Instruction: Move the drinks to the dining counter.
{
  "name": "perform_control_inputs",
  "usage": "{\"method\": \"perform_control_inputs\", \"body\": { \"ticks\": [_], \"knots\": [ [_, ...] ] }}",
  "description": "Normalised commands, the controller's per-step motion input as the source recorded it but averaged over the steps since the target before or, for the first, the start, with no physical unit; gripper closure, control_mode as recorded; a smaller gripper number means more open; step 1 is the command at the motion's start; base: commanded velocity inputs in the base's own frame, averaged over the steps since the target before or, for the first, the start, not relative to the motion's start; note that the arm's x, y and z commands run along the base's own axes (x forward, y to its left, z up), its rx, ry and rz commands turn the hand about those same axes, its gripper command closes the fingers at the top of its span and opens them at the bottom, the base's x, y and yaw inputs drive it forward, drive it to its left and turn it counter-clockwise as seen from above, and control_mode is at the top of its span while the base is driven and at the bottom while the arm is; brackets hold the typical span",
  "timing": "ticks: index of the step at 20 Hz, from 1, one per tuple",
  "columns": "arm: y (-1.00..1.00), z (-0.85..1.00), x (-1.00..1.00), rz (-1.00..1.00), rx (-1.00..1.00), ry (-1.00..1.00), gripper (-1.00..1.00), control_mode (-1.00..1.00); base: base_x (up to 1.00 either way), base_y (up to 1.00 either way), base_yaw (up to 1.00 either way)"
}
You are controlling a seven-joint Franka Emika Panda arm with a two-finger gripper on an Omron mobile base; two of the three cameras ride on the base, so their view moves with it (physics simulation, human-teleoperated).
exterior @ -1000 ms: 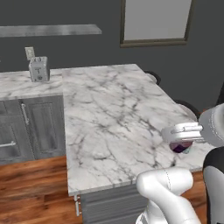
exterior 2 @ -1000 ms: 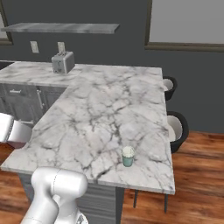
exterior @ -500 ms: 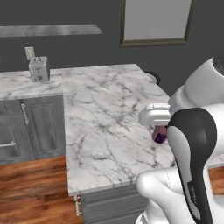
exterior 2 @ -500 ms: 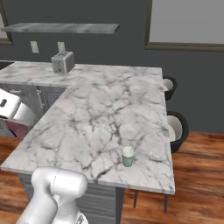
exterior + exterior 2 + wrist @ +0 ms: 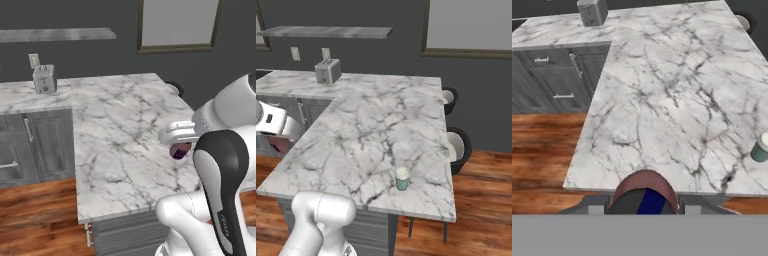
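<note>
done: teal cup (image 5: 402,178) on dining counter (image 5: 381,130) | left: purple drink (image 5: 179,150), my pincer (image 5: 176,144) clamped on it, not yet set down

A silver toaster (image 5: 44,79) stands upright on the narrower marble surface (image 5: 20,98) by the dark wall, below a grey wall shelf (image 5: 55,34). A pale outlet plate (image 5: 33,60) sits on the wall just behind it. Grey cabinet fronts (image 5: 30,150) with metal handles run beneath. A framed panel (image 5: 177,25) hangs higher on the wall. Two dark round stools (image 5: 458,147) with pale seats stand on the wooden floor (image 5: 35,215).
</note>
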Motion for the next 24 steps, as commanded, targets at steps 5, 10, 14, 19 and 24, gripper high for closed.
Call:
{"method": "perform_control_inputs", "body": {
  "ticks": [5, 10, 14, 19, 24],
  "knots": [
    [0.00, -0.19, 0.30, 0.01, 0.00, -0.01, 1.00, -1.00, 0.00, 0.00, 0.00],
    [0.00, -0.14, 0.41, 0.00, 0.00, 0.03, 1.00, -1.00, 0.00, 0.00, 0.00],
    [0.00, -0.20, 0.39, 0.00, 0.00, 0.00, 1.00, -1.00, 0.00, 0.00, 0.00],
    [0.00, -0.23, 0.29, 0.00, 0.00, 0.00, 1.00, -1.00, 0.00, 0.00, 0.00],
    [0.00, -0.25, 0.20, 0.00, 0.00, 0.00, 1.00, -1.00, 0.00, 0.00, 0.00]
  ]
}}
